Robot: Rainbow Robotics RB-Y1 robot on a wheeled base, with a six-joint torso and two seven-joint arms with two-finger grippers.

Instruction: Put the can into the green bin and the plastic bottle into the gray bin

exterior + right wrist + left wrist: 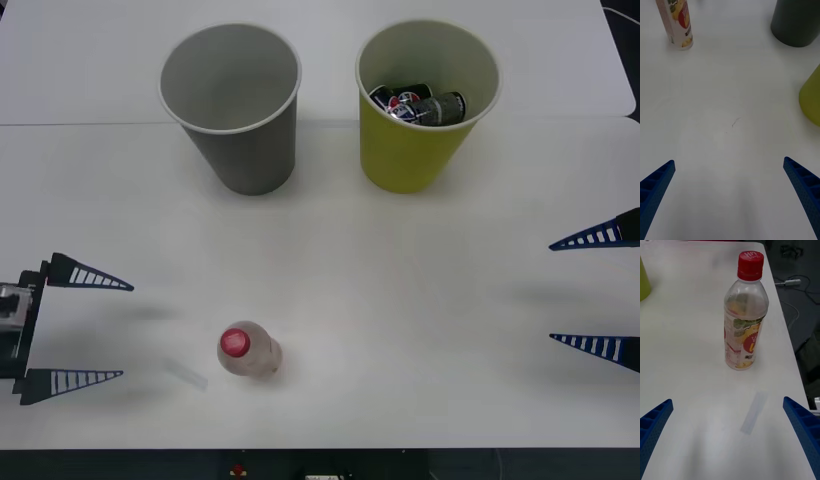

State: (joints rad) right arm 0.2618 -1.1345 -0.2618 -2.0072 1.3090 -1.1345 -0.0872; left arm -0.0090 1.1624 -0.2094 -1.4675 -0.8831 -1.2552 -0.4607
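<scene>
Left gripper [122, 331] moves wide open at the table's left edge, jaws facing the plastic bottle [247, 351], which stands upright near the front edge, well apart from the gray bin [232, 110]. Empty-looking and thin-walled, the bottle should be light, smooth and easily tipped; grip across the labelled mid-body, gently. Right gripper [598, 290] sits parked, spread wide. A can [420, 105], probably two, lies inside the green bin [420, 150].
</scene>
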